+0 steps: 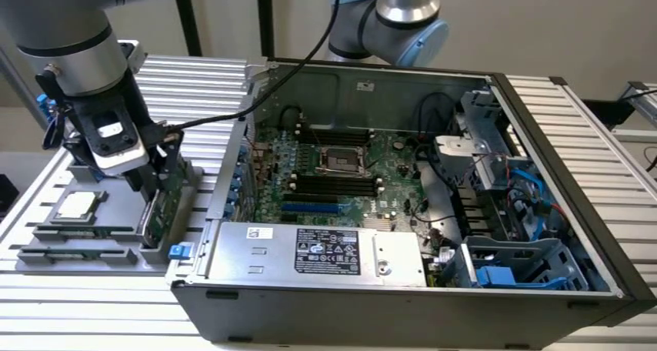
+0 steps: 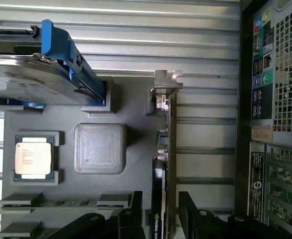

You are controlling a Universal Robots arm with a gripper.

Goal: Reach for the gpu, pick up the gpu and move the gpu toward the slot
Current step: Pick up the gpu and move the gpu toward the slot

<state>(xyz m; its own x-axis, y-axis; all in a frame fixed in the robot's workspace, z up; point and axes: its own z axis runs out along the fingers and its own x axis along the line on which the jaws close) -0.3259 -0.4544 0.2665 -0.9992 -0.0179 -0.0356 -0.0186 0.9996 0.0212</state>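
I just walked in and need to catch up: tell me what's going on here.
The robot arm hangs over the grey parts tray beside the open computer case. Its jaws are open, one on each side of the gpu, which stands on edge in the tray, not yet lifted. The processor chip and hard drive lie in their own spots there.

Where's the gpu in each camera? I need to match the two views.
Exterior view: the gpu stands on edge in the grey tray, at the exterior view's left.
Wrist view: the gpu is seen edge-on, between the open fingers.
Shared landmark: the square processor chip in the tray.
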